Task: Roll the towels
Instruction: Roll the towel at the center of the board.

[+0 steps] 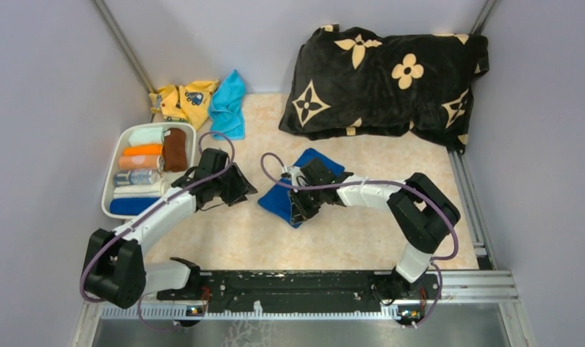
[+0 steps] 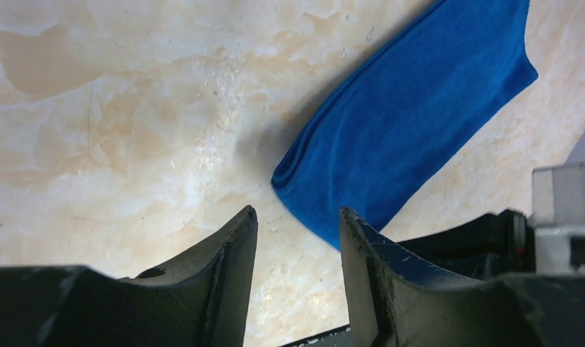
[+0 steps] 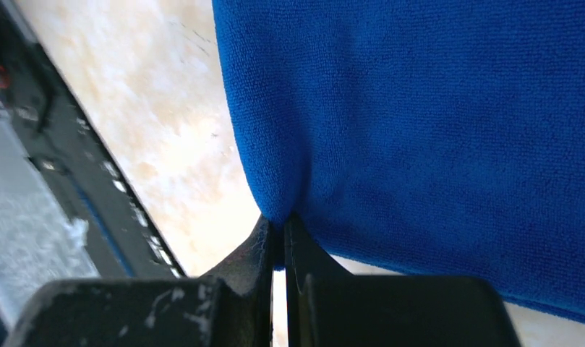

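One corner of the blue towel (image 3: 434, 130) is pinched by the right gripper (image 3: 278, 230); the edge ahead of the parted, empty left gripper (image 2: 298, 220) should be pinned before rolling.

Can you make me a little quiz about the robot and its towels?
1. True or false: the right gripper is pinching the edge of the blue towel.
2. Fill the gap: the left gripper hovers by the blue towel's end, its jaws ____, holding nothing.
3. Pick one: where is the brown towel? A) in the white bin; B) on the blue towel; C) in the left gripper.

Key: 1 true; 2 open; 3 A.
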Motion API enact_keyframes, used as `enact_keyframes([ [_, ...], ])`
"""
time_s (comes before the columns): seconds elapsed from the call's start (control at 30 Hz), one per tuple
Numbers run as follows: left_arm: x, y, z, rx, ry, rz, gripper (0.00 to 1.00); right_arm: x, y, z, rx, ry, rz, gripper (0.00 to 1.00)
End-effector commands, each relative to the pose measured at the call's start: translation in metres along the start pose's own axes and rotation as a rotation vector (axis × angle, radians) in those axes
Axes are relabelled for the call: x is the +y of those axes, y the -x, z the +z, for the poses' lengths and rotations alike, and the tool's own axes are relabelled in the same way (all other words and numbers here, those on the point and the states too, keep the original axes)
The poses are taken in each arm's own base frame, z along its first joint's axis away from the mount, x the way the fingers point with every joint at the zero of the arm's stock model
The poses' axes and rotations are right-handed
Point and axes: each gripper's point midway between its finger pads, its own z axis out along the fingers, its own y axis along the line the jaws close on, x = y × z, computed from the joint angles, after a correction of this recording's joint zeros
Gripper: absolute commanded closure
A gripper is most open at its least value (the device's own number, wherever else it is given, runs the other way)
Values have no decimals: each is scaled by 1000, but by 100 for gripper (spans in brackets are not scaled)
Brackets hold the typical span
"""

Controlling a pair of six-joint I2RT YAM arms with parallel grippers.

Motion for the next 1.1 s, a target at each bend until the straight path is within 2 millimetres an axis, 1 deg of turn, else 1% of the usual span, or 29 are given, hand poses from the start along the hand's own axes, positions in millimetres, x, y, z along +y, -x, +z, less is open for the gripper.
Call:
enact_keyframes([
  [0.0, 11, -21, -6, 69, 7, -10, 48, 22, 20, -4, -81, 236, 138, 100],
  [0.13, 14, -32, -6, 109, -13, -16, 46, 13, 17, -6, -85, 313, 257, 100],
  [0.3, 5, -37, -2, 134, -65, -21, 44, 1, 9, 0, -49, 348, 369, 100],
  [0.4, 0, -38, 2, 149, -95, -21, 45, -9, 2, 5, -25, 348, 439, 100],
  [0.47, -3, -38, 6, 161, -103, -19, 47, -13, 0, 7, -14, 339, 455, 100],
  [0.6, -8, -40, 13, 185, -123, -16, 59, -17, -1, 8, 2, 332, 467, 100],
  [0.67, -15, -39, 15, 192, -151, -12, 60, -18, 1, 8, 3, 329, 467, 100],
  [0.73, -25, -38, 17, 195, -179, -6, 58, -19, 1, 9, 12, 323, 468, 100],
  [0.8, -36, -34, 18, 188, -205, 2, 51, -19, 1, 8, 17, 317, 464, 100],
  [0.87, -40, -30, 21, 181, -202, 3, 45, -20, 1, 8, 19, 311, 460, 100],
  [0.97, -37, -28, 30, 183, -166, -3, 44, -21, 1, 7, 22, 306, 459, 100],
  [1.07, -24, -29, 44, 192, -90, -5, 46, -21, 1, 7, 22, 299, 459, 100],
])
